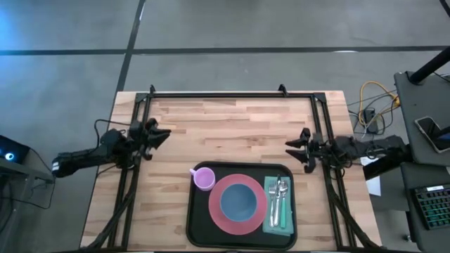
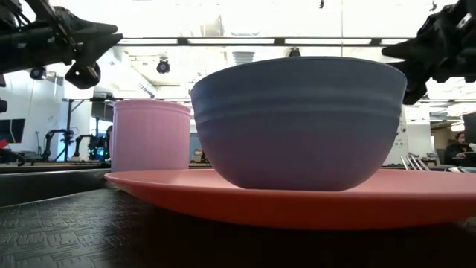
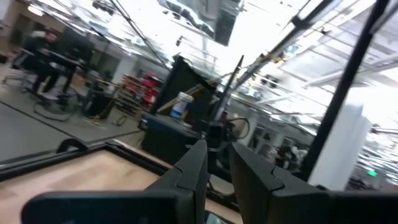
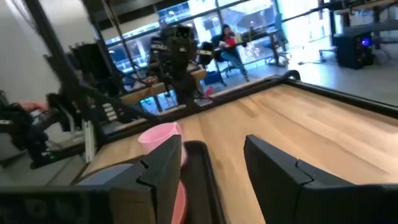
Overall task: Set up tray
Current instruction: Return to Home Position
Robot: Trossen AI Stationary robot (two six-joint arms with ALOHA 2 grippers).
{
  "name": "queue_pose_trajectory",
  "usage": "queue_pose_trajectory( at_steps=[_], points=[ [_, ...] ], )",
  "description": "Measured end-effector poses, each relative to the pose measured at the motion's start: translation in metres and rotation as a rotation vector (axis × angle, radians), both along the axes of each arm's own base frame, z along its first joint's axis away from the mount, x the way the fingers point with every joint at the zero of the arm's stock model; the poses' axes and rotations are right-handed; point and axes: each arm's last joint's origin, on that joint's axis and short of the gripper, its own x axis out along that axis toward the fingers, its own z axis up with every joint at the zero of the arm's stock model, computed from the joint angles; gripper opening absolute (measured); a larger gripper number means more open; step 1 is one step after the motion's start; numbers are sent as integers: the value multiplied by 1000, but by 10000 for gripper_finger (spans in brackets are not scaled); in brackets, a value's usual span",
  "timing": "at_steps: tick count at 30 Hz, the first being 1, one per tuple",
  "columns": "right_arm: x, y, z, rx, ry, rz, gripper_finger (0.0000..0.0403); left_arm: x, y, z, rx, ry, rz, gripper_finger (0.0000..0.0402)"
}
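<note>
One tray [image 1: 199, 219] lies at the table's [image 1: 232, 126] near edge, holding a plate [image 1: 216, 211], bowl [image 1: 239, 200], cup [image 1: 204, 178] and napkin [image 1: 270, 223]. Beyond its far right corner hovers the right gripper [image 1: 289, 150], fingers spread and empty. The left gripper [image 1: 166, 134] is by the left edge, fingers narrowly parted and well clear of the tray.

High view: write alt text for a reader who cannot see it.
A black tray on a wooden table holds a blue bowl on a pink plate, a pink cup at its left and cutlery on a teal napkin at its right. The left gripper hovers nearly closed and the right gripper partly open, clear of it.
</note>
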Motion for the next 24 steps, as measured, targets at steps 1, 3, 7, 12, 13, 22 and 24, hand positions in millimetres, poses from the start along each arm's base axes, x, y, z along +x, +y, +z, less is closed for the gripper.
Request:
queue_pose_trajectory(
  at_steps=[1,3,7,12,13,22,24],
  points=[
    [1,-2,0,-2,6,-8,166,0,1,0,0,0,11,51],
    [1,-5,-1,-2,12,-20,167,0,2,0,0,1,26,51],
    [1,-12,0,-3,-5,-90,164,-1,3,0,0,0,36,51],
    [0,-20,0,-3,-1,-179,162,-1,3,0,0,1,36,51],
    [0,-21,0,-3,0,-190,163,-1,3,0,0,1,36,51],
    [0,-24,0,-3,0,-214,160,-1,3,0,0,1,36,51],
    [0,-24,0,-3,0,-215,158,-1,3,0,0,1,36,51]
  ],
)
